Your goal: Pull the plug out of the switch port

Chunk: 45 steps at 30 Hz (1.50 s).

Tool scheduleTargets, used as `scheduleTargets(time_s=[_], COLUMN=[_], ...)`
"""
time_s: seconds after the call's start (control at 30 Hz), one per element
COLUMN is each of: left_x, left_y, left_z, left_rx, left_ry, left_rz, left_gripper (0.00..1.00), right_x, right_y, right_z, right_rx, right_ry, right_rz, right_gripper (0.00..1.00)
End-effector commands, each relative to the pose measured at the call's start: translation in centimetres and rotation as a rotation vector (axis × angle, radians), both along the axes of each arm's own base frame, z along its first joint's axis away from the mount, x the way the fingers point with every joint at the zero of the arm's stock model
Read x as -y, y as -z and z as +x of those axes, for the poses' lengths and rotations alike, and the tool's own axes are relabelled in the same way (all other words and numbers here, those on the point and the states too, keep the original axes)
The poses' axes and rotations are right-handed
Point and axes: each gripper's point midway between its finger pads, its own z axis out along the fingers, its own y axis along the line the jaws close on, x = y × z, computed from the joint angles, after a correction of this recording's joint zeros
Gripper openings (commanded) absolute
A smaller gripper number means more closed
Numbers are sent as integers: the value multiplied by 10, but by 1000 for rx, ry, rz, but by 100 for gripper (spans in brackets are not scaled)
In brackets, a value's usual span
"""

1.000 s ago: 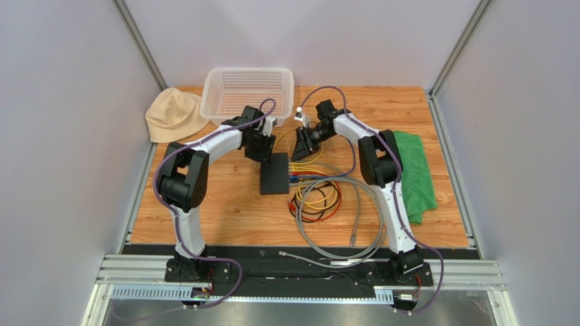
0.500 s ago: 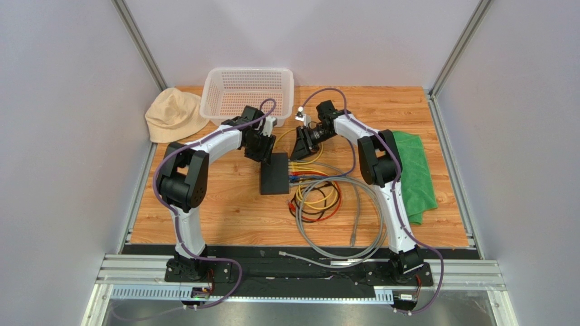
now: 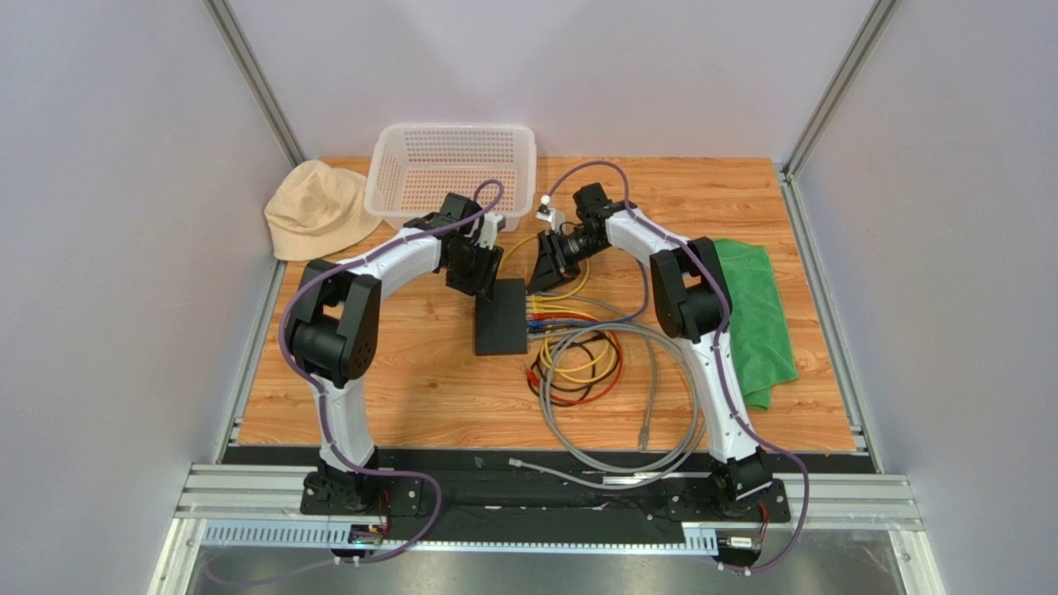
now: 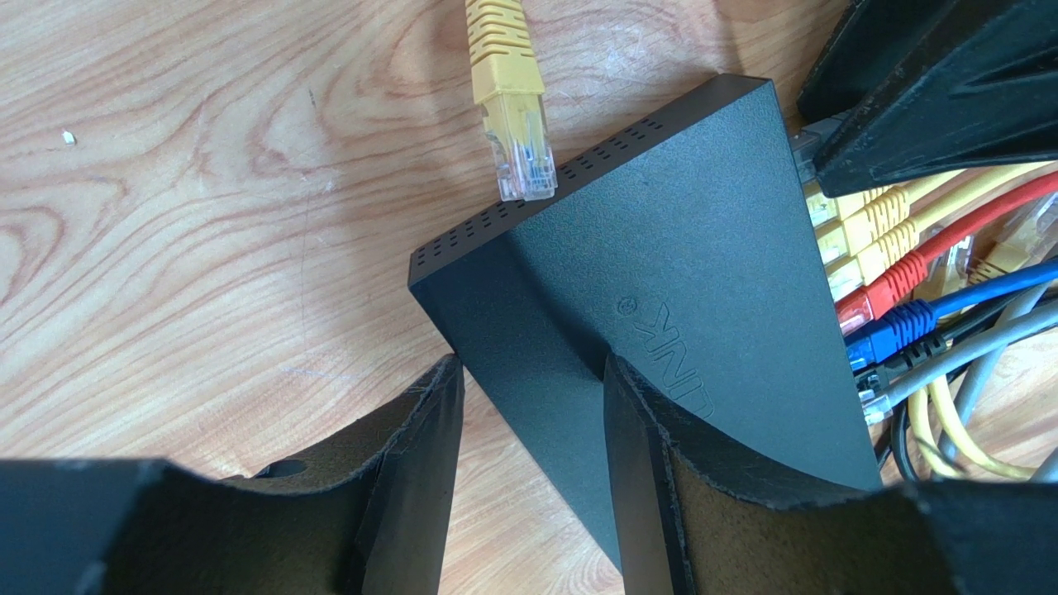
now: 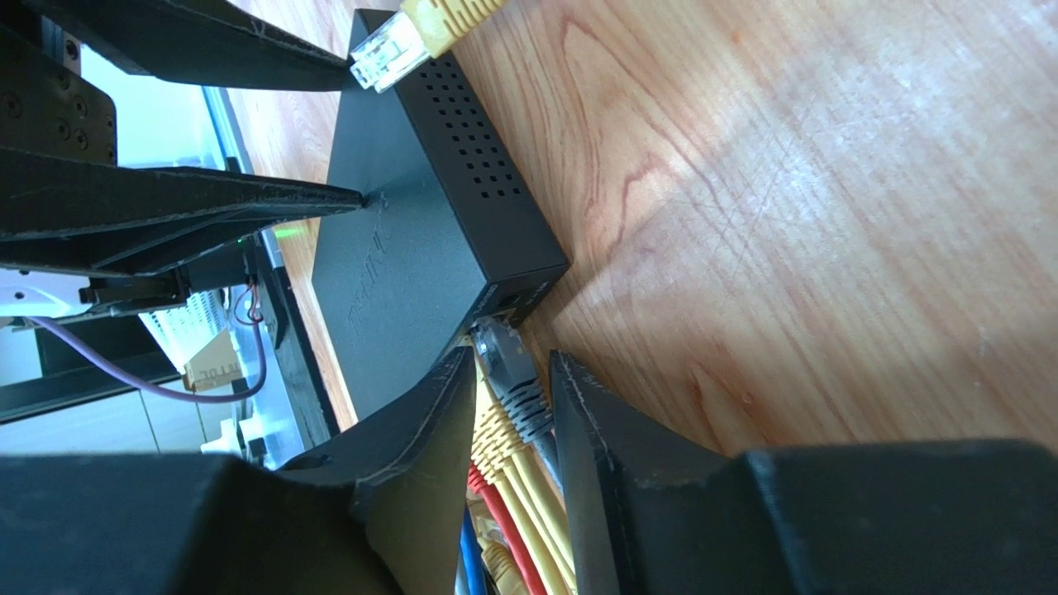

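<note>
The switch (image 3: 501, 319) lies flat on the table (image 3: 410, 372) between the two arms, its port edge turned toward the right arm. The left gripper (image 4: 532, 366) stands part open at the far corner, one finger on the lid and the other down beside the vented wall, so it seems to pin the box rather than clasp it. The right gripper (image 5: 513, 357) has its fingers either side of a grey plug (image 5: 497, 337) in the end port; they stand close to the boot, but whether they clamp it cannot be told. That plug looks seated in its port, so the pull itself is judged not yet done. A loose yellow plug (image 4: 519, 136) lies against the far end, out of any port. Yellow, red and blue plugs (image 4: 869, 248) fill the rest of the row. What is left: close on the grey plug, press its latch if it has one, and draw it straight out while the left arm keeps the switch from sliding
</note>
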Motion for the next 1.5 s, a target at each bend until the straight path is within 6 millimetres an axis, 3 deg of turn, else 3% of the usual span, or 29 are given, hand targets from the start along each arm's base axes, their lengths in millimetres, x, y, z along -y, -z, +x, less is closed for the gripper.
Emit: scheduleTargets(time_s=[0.0,0.27,0.37,0.53,0.57,1.0,1.07,1.27,1.47], left_x=[2,3,3,3,4,3,2,3,3], left_y=[19,19,19,19,19,21,22,23,24], left_z=[-11,-12,-12,-11,-12,-11,-11,-11,-11], left_rx=[-51,-52,-53,-48,-51,-47,-49,-51,-50], left_ry=[49,52,52,53,55,53,51,56,56], left_rz=[22,18,19,18,18,25,24,25,27], left_gripper=[53,53,53,53,53,53,53,53,53], right_x=[-14,-14,-14,-13,-13,24,29,35,43], right_y=[57,57,59,61,60,54,58,48,50], right_z=[-18,-23,-22,-22,-22,-29,-37,-35,-20], right_rx=[6,-4,16,44,52,57,10,42,89], right_ry=[-30,-44,-39,-37,-40,-154,-178,-208,-181], right_rz=[-142,-160,-190,-234,-237,-271,-284,-273,-341], right_gripper=[37,38,29,2,0,0,0,0,0])
